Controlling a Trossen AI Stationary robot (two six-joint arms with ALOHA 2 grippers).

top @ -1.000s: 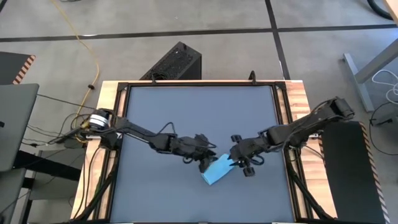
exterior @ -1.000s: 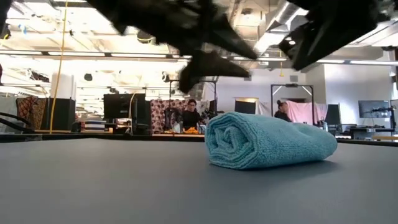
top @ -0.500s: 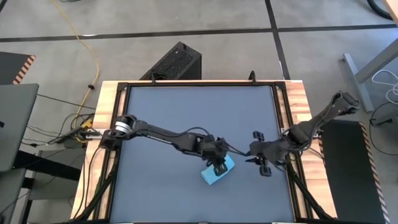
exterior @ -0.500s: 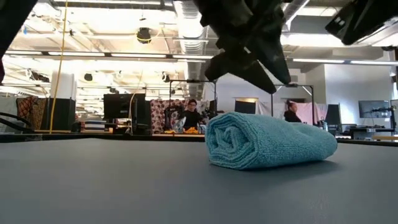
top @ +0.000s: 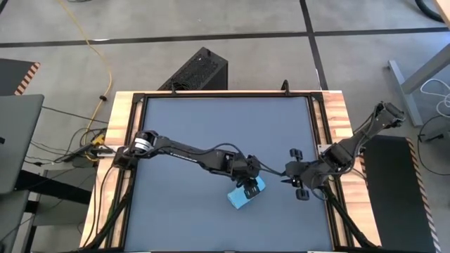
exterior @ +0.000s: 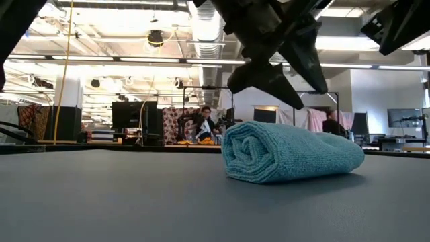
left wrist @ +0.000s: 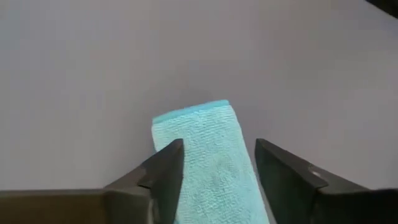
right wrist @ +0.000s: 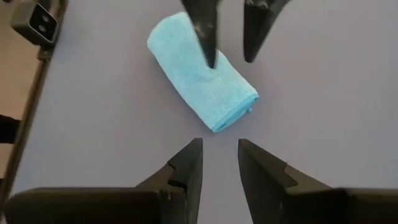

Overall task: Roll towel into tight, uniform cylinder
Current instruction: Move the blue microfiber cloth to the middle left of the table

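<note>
Left gripper (top: 247, 188) hung spread right over the rolled towel (top: 245, 195), fingers straddling its long axis mid-bench (top: 183, 133), while right gripper (top: 294, 180), also spread, sat just beside, w/ nothing held.

Your bench (top: 183, 133) has a flat dark grey top. A black rail runs around the top, and light wood strips show along the left and right sides.

Only one thing lies on your bench: the towel (top: 246, 193). It is light blue and rolled up into a short, fat cylinder. It lies on its side, flat on the grey top. You can find it a little right of the middle, toward the near edge. From above it sits at a slant. From the low view you can see the rolled end (exterior: 250, 153), with the soft layers curling round inside.
</note>
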